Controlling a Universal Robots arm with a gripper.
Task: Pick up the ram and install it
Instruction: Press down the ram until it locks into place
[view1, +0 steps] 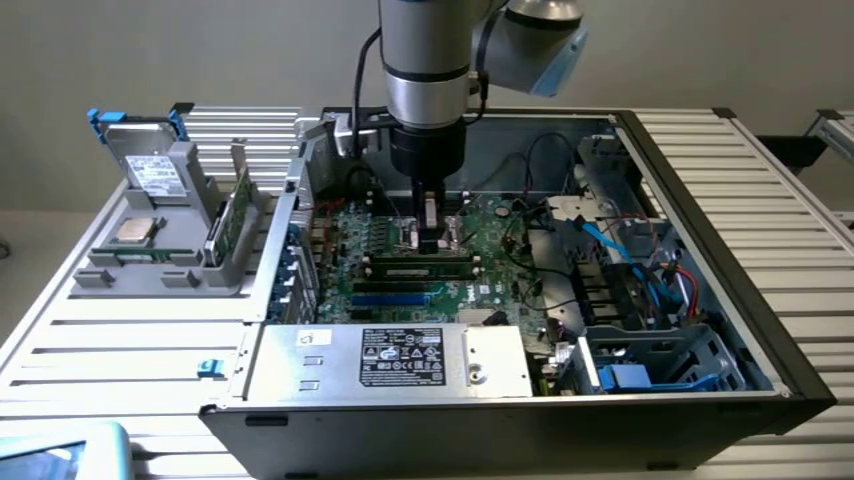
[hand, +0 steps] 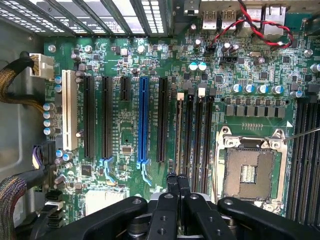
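Exterior view: claw (view1: 437, 236) upright, hovering above ram (view1: 422, 266).

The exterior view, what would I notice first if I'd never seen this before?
First, the big silver robot arm reaching straight down into the open computer case, its hand low over the green motherboard. Right beneath the hand lies the ram, a long dark stick at the memory slots. On the exterior view's left, a grey rack holds spare parts.
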